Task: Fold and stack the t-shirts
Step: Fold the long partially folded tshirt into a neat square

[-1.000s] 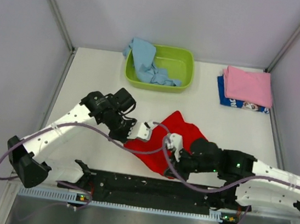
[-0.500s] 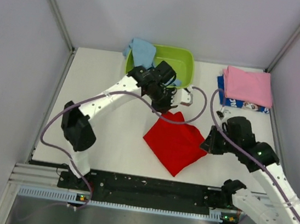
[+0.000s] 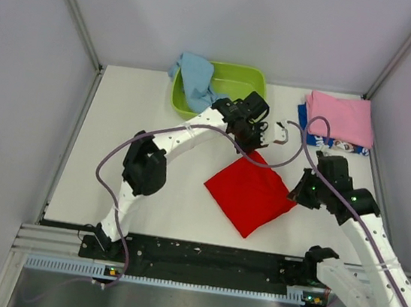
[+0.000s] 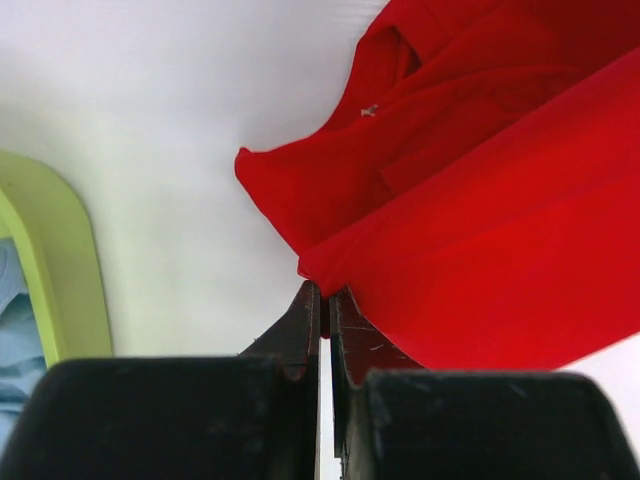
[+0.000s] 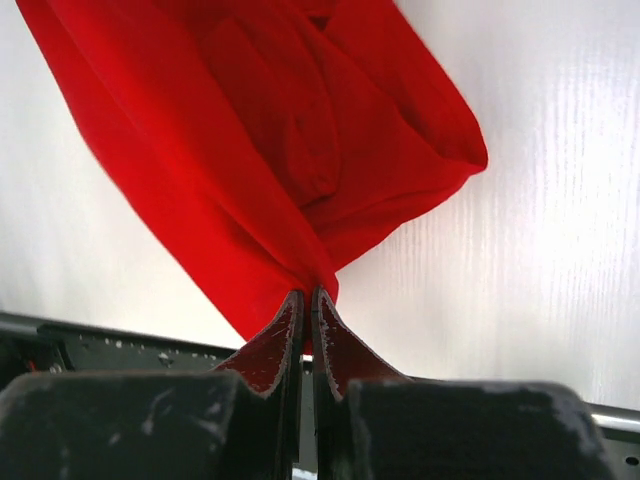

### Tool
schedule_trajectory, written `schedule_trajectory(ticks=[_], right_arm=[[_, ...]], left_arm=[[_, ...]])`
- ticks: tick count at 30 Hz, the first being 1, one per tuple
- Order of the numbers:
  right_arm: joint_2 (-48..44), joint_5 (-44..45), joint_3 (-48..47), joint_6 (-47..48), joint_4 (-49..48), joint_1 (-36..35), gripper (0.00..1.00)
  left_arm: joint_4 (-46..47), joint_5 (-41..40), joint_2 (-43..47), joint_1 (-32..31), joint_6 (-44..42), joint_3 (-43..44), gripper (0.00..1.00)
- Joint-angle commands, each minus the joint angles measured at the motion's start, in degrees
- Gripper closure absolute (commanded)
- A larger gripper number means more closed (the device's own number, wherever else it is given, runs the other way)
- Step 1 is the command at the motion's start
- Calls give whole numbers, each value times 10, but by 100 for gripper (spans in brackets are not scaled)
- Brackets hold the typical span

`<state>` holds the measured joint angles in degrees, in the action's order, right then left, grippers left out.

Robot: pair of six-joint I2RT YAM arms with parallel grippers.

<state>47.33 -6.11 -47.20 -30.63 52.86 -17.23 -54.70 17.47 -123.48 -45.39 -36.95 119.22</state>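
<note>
Red t-shirt (image 3: 249,193): folded into a rough square set like a diamond. It is held up by two corners over the middle of the white tabletop (image 3: 133,129), between my two arms.
My right gripper (image 3: 296,198): at the shirt's right-hand corner, raised over the tabletop. The fingers are pinched together on the cloth, which fans out from the tips.
My left gripper (image 3: 248,150): at the shirt's far corner, fingers drawn together on the edge of the fold. My wrist view shows loose layers bunched just past the tips.
Lime green basin (image 3: 249,80): at the far edge, beyond my left gripper.
Light blue t-shirt (image 3: 195,73): crumpled in the basin's left part, draped over its left rim.
Pink t-shirt (image 3: 339,116): folded at the far right, lying on a dark blue printed t-shirt (image 3: 321,141) whose near edge shows beneath.
</note>
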Motion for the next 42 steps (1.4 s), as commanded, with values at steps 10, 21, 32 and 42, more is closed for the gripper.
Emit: schedule_trajectory(ticks=[10,21,32,42], right_arm=[[69,130,40,-127,-65,67,100],[159,164,71,-100,-183,101,100],[302,172,15,74,-290,142,73],[149,96,-7,30,-209,146,63]], left_arm=[[141,-99,-83,-21,39,28,100],[177,-149,-128,-22,66,42,97],[190,-269,-91,-16,72,53,44],[146,-125,34,-16,130,-44,44]])
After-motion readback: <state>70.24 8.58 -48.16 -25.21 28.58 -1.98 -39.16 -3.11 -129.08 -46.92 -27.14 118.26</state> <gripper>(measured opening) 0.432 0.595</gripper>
